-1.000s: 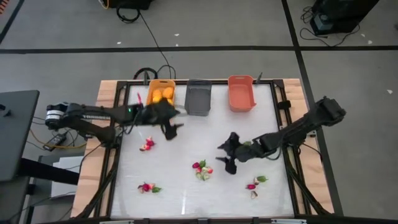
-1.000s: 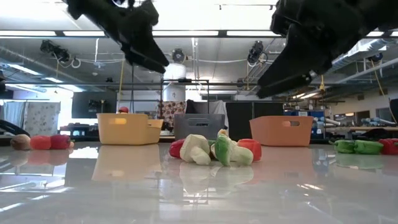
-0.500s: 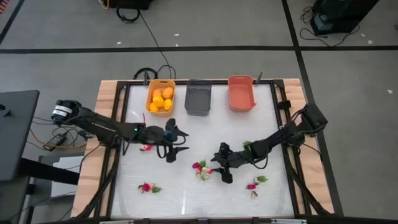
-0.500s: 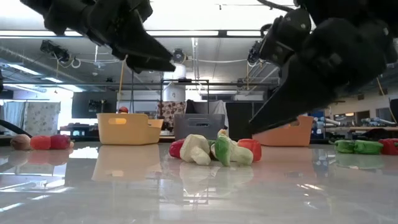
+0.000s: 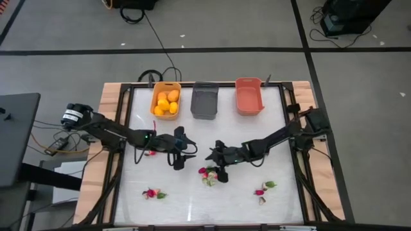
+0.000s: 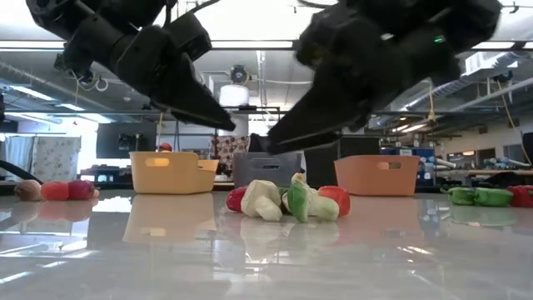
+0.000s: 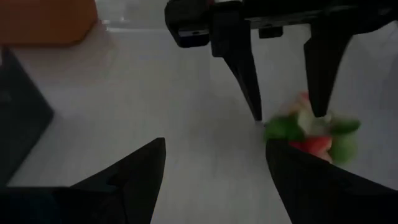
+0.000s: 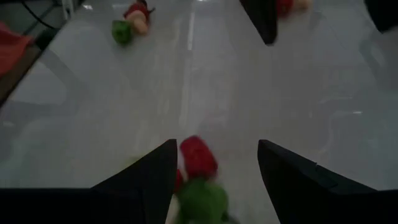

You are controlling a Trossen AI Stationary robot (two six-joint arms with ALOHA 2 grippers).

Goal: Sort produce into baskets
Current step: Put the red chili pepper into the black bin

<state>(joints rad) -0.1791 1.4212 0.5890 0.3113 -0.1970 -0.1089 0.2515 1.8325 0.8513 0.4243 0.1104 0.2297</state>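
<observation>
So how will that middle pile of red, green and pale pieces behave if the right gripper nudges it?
The middle pile is loose small pieces, so it probably scatters. Rounded red ones may roll on the glossy table. The right gripper, open, could catch several at once.

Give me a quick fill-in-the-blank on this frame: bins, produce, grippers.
The orange fruits lie in the ____ bin.
The bin between the other two, the dark grey bin, holds ____ produce.
The right gripper, fingers apart, hovers beside the produce cluster near the table's ____.
The left gripper holds ____.

Missing words: yellow-orange; no; middle; nothing
</observation>
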